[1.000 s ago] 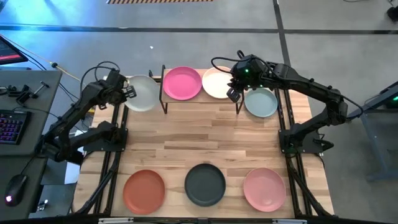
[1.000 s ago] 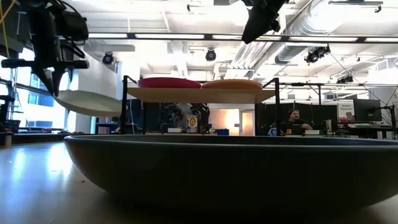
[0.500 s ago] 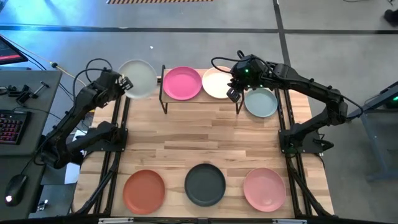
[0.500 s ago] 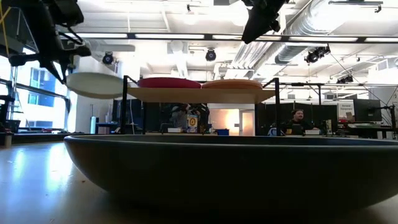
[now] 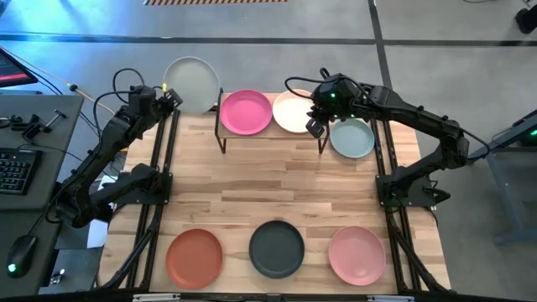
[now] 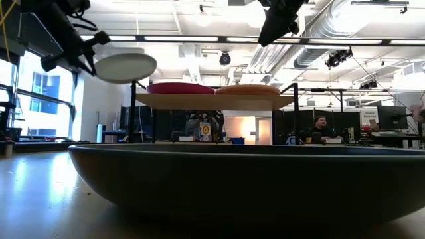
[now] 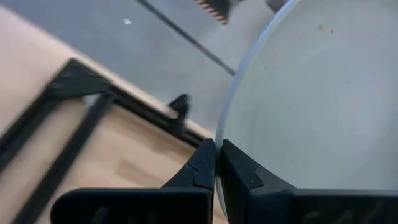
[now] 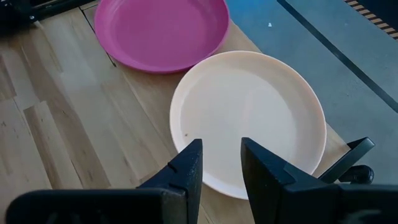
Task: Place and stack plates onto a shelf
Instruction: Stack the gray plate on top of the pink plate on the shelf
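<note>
My left gripper (image 5: 170, 92) is shut on a pale grey-green plate (image 5: 191, 84), held in the air left of the shelf (image 5: 270, 137) and above the height of its top (image 6: 212, 101). A magenta plate (image 5: 246, 111) and a peach plate (image 5: 294, 111) lie side by side on the shelf top. My right gripper (image 8: 221, 163) hovers open above the peach plate (image 8: 249, 118), touching nothing. A second grey-green plate (image 5: 351, 138) lies on the table right of the shelf. My left gripper pinches the grey-green plate by its rim (image 7: 219, 146), on the side away from the shelf, one finger over the inner face and one under it. The fingers (image 7: 202, 165) reach in slanting downward from the table's left. The plate (image 6: 126, 67) is lifted clear and tilted.
Terracotta (image 5: 195, 257), charcoal (image 5: 277, 248) and pink (image 5: 357, 255) plates lie in a row along the table's near edge; the charcoal one (image 6: 246, 179) fills the low view's foreground. Bare wood lies between that row and the shelf. A person sits in the room beyond.
My left gripper has carried the grey-green plate up and toward the table's far edge, from below the shelf top's height to above it, and nearer the shelf's left end. The plate is tilted. My right arm has kept still.
</note>
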{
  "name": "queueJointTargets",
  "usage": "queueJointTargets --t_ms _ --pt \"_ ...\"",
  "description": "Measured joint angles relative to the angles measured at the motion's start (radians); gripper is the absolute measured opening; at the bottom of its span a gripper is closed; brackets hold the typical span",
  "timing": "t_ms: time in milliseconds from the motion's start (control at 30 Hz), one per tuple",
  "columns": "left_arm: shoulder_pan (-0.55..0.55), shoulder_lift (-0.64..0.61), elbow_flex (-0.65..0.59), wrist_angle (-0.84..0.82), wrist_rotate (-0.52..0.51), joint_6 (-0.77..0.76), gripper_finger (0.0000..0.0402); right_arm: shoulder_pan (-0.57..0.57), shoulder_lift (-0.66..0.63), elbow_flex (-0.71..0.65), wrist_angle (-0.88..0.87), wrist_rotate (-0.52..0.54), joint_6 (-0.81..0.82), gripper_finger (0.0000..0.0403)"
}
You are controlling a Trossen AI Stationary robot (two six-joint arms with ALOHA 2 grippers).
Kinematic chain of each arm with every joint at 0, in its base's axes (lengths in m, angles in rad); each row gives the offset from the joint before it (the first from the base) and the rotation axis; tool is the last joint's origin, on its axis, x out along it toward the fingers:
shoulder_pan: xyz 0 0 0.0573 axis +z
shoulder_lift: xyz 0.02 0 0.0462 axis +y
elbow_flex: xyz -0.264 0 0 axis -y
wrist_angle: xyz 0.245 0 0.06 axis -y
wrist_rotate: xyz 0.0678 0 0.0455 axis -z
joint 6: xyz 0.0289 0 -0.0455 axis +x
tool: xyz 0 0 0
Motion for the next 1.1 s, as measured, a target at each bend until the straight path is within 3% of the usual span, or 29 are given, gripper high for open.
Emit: queueJointTargets --t_ms 233,500,700,1100 --pt "0.000 0.000 0.001 0.112 0.120 0.029 0.0000 0.000 0.000 0.000 0.000 0.063 0.013 0.0090" --pt "-0.001 0.049 0.089 0.104 0.219 0.110 0.0000 0.000 0.000 0.000 0.000 0.112 0.086 0.0090" --pt "-0.003 0.099 0.138 -0.015 0.222 0.177 0.0000 0.000 0.000 0.000 0.000 0.136 0.146 0.0090" --pt "-0.003 0.099 0.143 -0.027 0.276 0.201 0.0000 0.000 0.000 0.000 -0.001 0.138 0.245 0.0090"
